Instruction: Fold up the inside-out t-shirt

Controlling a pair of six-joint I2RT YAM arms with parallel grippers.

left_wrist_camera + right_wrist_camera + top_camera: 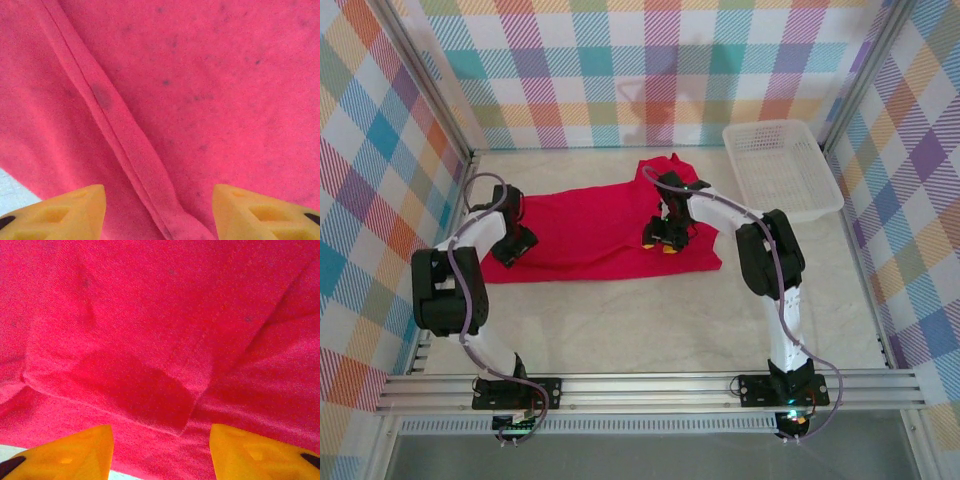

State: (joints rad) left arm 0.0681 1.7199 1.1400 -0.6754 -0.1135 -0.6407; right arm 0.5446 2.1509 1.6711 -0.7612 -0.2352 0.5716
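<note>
I am holding my left hand (516, 245) open, empty, over the t-shirt (590, 228) seam (120, 135). My right hand (665, 240) is hovering likewise above a folded flap (140, 385), lining up pinches.

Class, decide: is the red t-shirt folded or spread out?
Folded in half: the t-shirt lies in a long strip on the table, bunched at its far right corner.

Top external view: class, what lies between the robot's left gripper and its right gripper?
The plain bright red fabric t-shirt, lying flat, covers the stretch between the left gripper and the right gripper, in the top external view.
</note>
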